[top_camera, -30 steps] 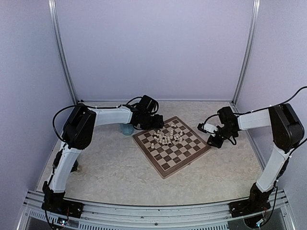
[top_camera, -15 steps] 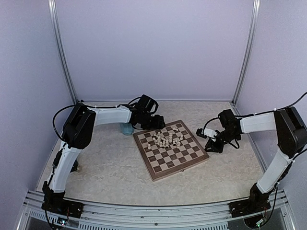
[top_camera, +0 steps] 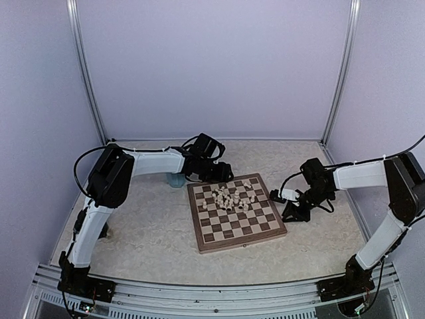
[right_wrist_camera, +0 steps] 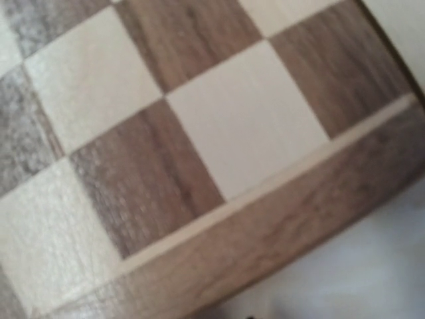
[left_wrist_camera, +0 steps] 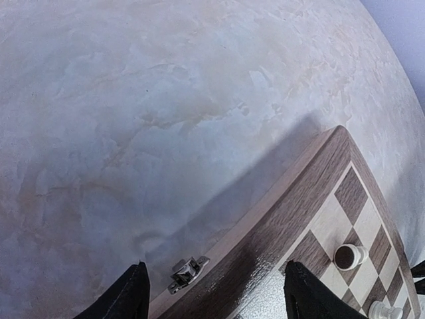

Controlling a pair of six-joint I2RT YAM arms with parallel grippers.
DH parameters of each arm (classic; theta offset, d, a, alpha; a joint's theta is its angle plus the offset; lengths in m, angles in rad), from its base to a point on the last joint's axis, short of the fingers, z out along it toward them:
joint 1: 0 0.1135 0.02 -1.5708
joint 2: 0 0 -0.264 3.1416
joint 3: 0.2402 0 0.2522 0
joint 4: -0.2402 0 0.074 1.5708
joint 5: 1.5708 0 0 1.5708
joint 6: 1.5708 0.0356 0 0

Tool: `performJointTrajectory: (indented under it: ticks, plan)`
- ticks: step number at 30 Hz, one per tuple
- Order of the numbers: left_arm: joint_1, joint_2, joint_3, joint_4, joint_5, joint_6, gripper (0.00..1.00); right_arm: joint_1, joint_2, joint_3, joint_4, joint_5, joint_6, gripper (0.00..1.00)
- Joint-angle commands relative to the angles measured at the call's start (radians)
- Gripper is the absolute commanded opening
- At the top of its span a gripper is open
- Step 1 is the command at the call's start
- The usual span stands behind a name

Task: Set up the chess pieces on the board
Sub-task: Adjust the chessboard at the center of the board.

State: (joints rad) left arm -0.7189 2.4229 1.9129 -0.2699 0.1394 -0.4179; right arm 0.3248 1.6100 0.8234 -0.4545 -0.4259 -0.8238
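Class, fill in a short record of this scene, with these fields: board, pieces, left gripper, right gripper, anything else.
board: square, checkered, lying flat
chess pieces: pale, bunched on the far half, not set in rows
left gripper: open, fingers either side of the board's far edge by its metal clasp
right gripper: at the board's right edge, open or shut unclear
blue cup: off the board, beside its far left corner

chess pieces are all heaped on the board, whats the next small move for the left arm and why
Probably shift the left gripper from the middle of the board's far edge toward the chess pieces and lower onto one at the heap's edge. Its jaws are open and empty, and the pieces lie bunched in the far half, none in a starting row.
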Motion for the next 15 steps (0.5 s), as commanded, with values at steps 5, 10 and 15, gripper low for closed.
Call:
performJointTrajectory:
  ticks: [5,10,15]
  plan:
    - [-0.036,0.004,-0.025,0.01,0.053,0.024,0.69,0.034,-0.028,-0.002,-0.096,-0.092,-0.038,0.22]
    - [-0.046,-0.002,-0.029,0.01,0.055,0.032,0.68,0.043,-0.034,-0.005,-0.108,-0.09,-0.034,0.22]
    - [-0.052,-0.017,-0.029,0.01,0.034,0.046,0.68,0.043,-0.049,0.001,-0.113,-0.083,-0.01,0.21]
